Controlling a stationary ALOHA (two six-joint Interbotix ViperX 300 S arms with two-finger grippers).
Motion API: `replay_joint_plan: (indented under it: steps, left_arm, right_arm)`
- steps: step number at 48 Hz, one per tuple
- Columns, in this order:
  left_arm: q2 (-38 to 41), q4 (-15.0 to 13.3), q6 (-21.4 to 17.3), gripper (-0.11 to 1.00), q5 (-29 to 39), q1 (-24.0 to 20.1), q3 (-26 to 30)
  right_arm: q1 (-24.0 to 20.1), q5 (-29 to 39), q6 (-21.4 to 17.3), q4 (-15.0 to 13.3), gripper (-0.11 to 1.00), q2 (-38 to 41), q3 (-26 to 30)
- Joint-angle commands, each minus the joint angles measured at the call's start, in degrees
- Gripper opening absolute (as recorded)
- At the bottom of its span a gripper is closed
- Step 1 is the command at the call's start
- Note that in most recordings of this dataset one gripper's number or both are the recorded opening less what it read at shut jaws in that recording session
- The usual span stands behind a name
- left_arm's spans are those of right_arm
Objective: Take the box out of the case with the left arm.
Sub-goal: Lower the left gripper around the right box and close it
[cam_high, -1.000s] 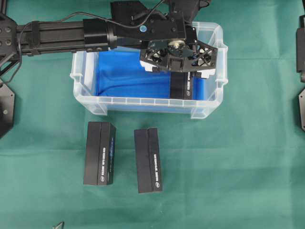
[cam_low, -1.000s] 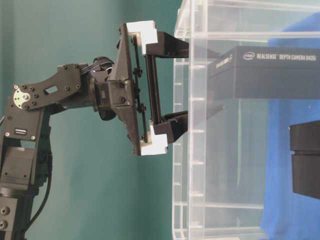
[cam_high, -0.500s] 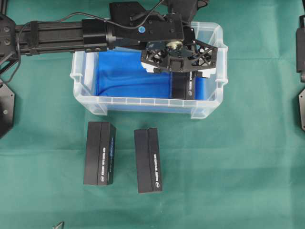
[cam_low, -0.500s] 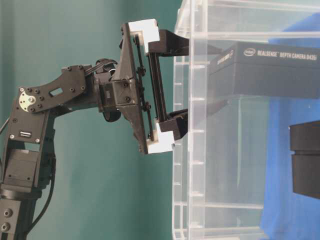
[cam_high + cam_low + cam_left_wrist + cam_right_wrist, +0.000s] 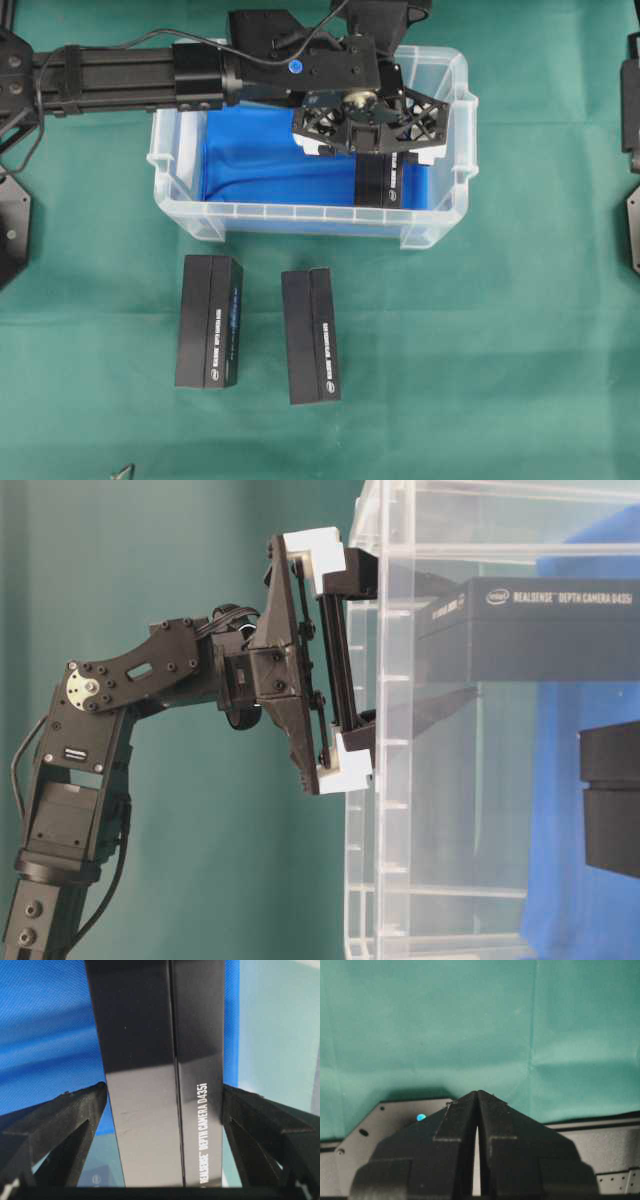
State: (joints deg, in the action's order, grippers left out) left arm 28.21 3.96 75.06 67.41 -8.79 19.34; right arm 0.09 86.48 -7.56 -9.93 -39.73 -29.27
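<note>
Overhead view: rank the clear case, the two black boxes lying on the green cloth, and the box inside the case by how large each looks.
1. case
2. left box on the cloth and right box on the cloth: alike, not ranked
3. box inside the case: smallest showing, but the left gripper covers part of it, so unsure

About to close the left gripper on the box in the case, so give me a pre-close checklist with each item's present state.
1. Left gripper open: ok.
2. Fingers on both sides of the box: ok.
3. Pads touching the box: cannot tell; they look very close.
4. Box inside the case, by its right wall: ok.
5. Two boxes on the cloth outside the case, away from the lift: ok.
6. Right gripper shut, away from the case: ok.
</note>
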Motion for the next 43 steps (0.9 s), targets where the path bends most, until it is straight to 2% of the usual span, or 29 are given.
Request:
replay_joint_plan:
  steps: [1,19,26,43]
  left_arm:
    - [-2.0,0.0,-0.1,0.88,-0.1,-0.4,0.6]
    - [-2.0,-0.4,-0.1,0.86,-0.4,-0.6,0.8]
    - [-1.9,-0.9,-0.3,0.63,-1.2,-0.6,1.0]
    - [-1.8,-1.2,0.5,0.63,-2.1,-0.6,1.1]
  right_arm:
    - [0.0,-0.3,0.1,-0.1,0.01,-0.1,0.6]
    - [0.0,-0.4,0.1,-0.1,0.01,-0.1,0.5]
    - [0.0,-0.3,0.1,-0.2,0.01,-0.1,0.5]
    - [0.0,-0.3,0.1,-0.2,0.01,-0.1,0.5]
